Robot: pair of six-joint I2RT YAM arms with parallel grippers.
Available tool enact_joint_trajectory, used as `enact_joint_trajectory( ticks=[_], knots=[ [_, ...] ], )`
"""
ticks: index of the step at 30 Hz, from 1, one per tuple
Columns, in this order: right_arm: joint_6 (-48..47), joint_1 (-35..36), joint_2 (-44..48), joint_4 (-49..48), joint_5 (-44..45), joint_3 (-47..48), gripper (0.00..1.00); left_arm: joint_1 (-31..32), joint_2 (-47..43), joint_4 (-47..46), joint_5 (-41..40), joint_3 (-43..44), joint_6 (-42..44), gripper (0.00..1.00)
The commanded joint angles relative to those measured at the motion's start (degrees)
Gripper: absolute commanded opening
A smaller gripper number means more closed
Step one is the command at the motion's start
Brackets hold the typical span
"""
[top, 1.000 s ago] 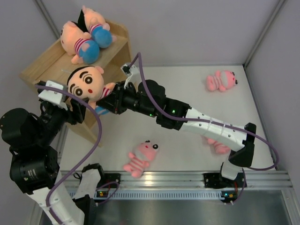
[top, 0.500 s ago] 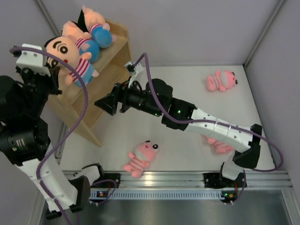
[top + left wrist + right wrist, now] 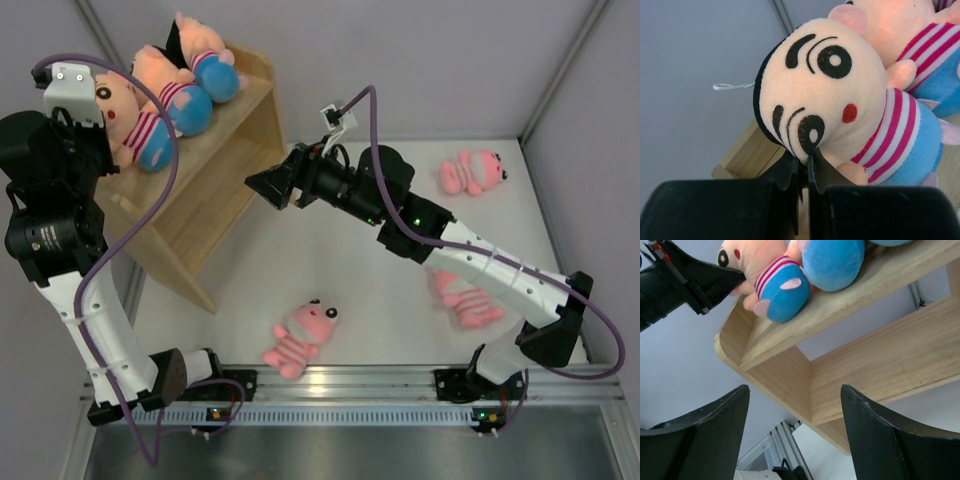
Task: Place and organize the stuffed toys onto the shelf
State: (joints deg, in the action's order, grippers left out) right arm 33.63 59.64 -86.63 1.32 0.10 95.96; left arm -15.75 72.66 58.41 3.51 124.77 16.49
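Note:
Up on the top board of the wooden shelf (image 3: 215,175), my left gripper (image 3: 803,162) is shut, pinching the face of a boy stuffed toy (image 3: 840,100) in a pink-striped shirt and blue shorts (image 3: 140,130). Two more boy toys (image 3: 185,80) lie just beyond it on the same board. My right gripper (image 3: 260,184) hangs open and empty in front of the shelf, facing its lower tier (image 3: 880,360). Three pink striped animals lie on the table: one far right (image 3: 472,172), one at the near edge (image 3: 300,335), one under the right arm (image 3: 462,298).
The shelf stands angled in the far left corner against the grey walls. An aluminium rail (image 3: 350,380) runs along the table's near edge by the arm bases. The right arm stretches diagonally across the white tabletop (image 3: 330,270).
The left arm has carried the boy toy from in front of the shelf up to its top board. The right gripper let go of it, opened and drew back to the right.

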Motion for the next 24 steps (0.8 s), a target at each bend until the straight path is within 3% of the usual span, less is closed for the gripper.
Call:
enact_joint_trajectory(
  ticks=[1,5,8,9,12,18,24],
  knots=[
    [0.7,-1.0,1.5,-3.1,-2.7,-0.6,0.73,-0.3,0.7,-1.6,-5.4,0.1,2.5,0.00],
    [-0.4,-2.5,-0.2,-3.9,-2.9,0.5,0.73,-0.3,1.0,0.2,-7.3,0.0,5.5,0.01],
    [-7.0,-4.4,-3.5,-4.4,-2.6,4.6,0.73,-0.3,1.5,1.2,-7.5,-0.8,7.4,0.22],
    [-11.6,-5.1,-4.5,-4.8,-2.3,7.5,0.73,-0.3,1.4,1.2,-7.0,-1.1,7.6,0.40],
    [-20.4,-6.9,-9.0,-7.8,2.0,12.8,0.73,-0.2,1.4,1.1,-5.1,-0.5,7.1,0.59],
    [-28.3,-8.3,-21.9,-15.8,1.8,25.7,0.73,-0.2,0.5,1.0,-4.7,1.1,6.4,0.66],
    [-27.7,-10.4,-33.3,-21.5,-2.8,35.6,0.73,-0.2,-2.6,1.1,-3.8,2.3,5.3,0.69]
  ],
)
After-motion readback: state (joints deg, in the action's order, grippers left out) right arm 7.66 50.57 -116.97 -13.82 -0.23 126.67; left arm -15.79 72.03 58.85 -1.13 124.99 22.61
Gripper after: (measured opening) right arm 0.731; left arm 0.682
